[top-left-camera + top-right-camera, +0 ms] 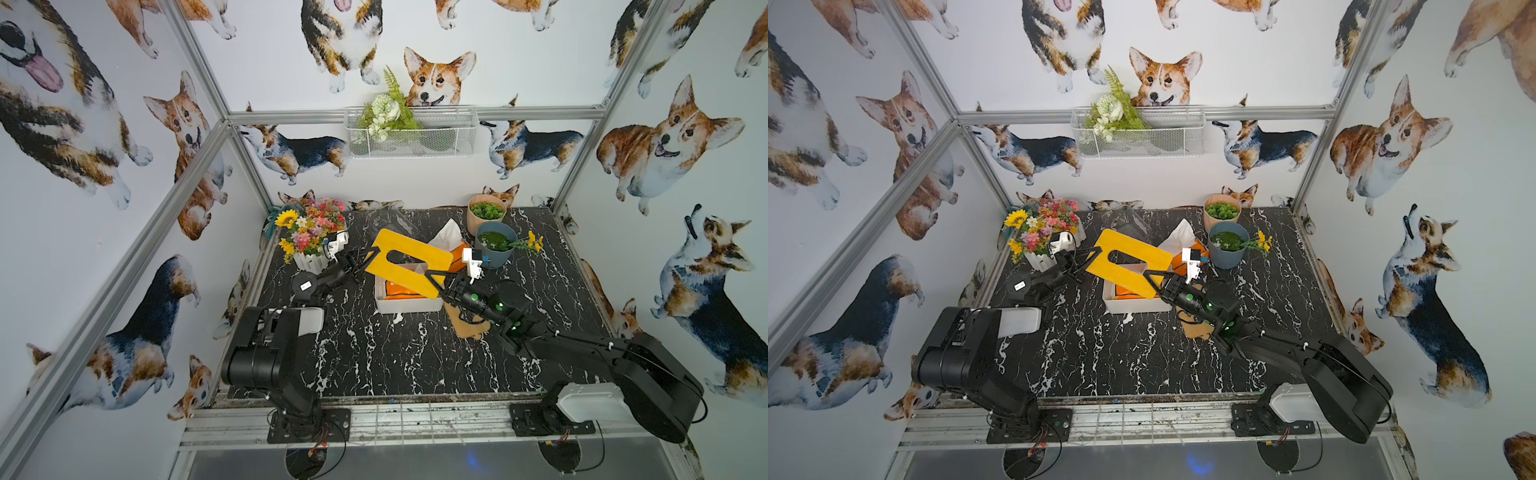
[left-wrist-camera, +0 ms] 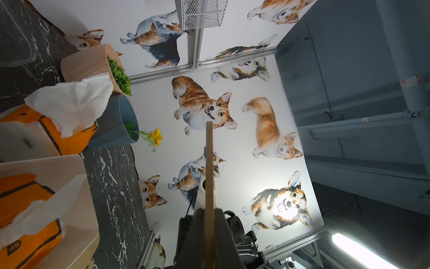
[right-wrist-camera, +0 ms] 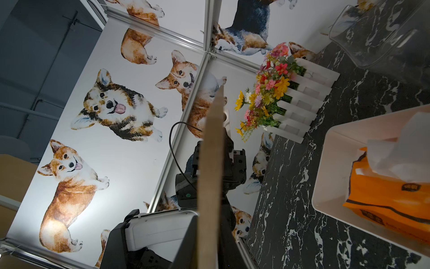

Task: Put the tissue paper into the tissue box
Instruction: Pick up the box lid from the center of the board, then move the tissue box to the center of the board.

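The white tissue box (image 1: 409, 306) (image 1: 1133, 306) stands mid-table with an orange pack of tissue paper (image 1: 400, 293) (image 2: 23, 193) (image 3: 384, 198) inside it, a white sheet sticking out of the pack. A yellow wooden lid (image 1: 409, 258) (image 1: 1128, 259) with a slot hangs tilted above the box. My left gripper (image 1: 372, 253) (image 2: 209, 210) is shut on the lid's left edge. My right gripper (image 1: 430, 276) (image 3: 208, 223) is shut on its near right corner. Each wrist view shows the lid edge-on (image 2: 209, 163) (image 3: 211, 151). A second orange pack with a white tissue (image 1: 448, 236) (image 2: 72, 102) lies behind the box.
A white fence planter of flowers (image 1: 309, 239) stands at the far left. A blue pot (image 1: 494, 247) and a pink pot (image 1: 486, 212) stand at the far right, a clear container (image 1: 392, 220) at the back. A brown flat piece (image 1: 469, 326) lies under my right arm.
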`<state>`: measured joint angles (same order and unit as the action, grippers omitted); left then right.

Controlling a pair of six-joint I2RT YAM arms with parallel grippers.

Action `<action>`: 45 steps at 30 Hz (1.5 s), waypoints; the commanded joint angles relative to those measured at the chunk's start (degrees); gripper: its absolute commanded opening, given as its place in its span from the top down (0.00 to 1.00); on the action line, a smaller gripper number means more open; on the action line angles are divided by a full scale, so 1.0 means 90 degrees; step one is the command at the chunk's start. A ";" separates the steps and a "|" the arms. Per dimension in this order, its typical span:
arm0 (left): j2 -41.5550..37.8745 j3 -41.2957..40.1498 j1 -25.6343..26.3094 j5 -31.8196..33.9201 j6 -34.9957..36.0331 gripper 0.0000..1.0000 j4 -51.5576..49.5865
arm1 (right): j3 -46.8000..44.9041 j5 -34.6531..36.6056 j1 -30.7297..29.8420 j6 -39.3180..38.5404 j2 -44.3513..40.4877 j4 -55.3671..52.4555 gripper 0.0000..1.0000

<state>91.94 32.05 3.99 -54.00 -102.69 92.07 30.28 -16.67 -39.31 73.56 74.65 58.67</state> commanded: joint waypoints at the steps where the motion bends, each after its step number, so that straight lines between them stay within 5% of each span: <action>1: -0.0237 -0.0002 -0.0004 -0.0145 0.0665 0.89 -0.0186 | 0.0125 -0.0023 0.0026 0.0010 0.0031 0.0384 0.98; 5: -0.0961 0.0178 -0.0004 -0.0250 0.2275 0.73 -0.2406 | 0.0125 -0.0087 0.0236 -0.0201 -0.0128 -0.0240 1.00; 10: -0.2107 0.1124 -0.0004 0.0316 0.5883 0.40 -0.7389 | 0.0078 -0.0589 0.0781 -0.0467 -0.0454 -0.0937 1.00; 17: -0.2667 0.1968 -0.0004 0.1430 0.8032 0.12 -1.0042 | 0.0277 -0.1688 0.1629 -0.1347 -0.1113 -0.2775 1.00; 26: -0.2190 0.2335 0.0702 0.3865 0.8782 0.04 -1.1421 | 0.0350 -0.2013 0.2681 -0.2420 -0.2578 -0.5083 1.00; 33: -0.1565 0.2719 0.1688 0.5928 0.9065 0.14 -1.1997 | 0.0366 -0.2461 0.2854 -0.2620 -0.3068 -0.5672 1.00; 41: -0.1150 0.2816 0.2054 0.6954 0.8882 0.23 -1.2088 | 0.0114 -0.2662 0.2854 -0.2331 -0.3381 -0.5476 1.00; 45: -0.0997 0.2776 0.2096 0.6880 0.8826 0.26 -1.2008 | 0.0007 -0.2699 0.2854 -0.2238 -0.3446 -0.5379 1.00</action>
<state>82.26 56.93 22.74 5.98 -22.74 -16.05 30.76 -39.72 -13.61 52.36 44.03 8.16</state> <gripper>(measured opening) 0.749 0.089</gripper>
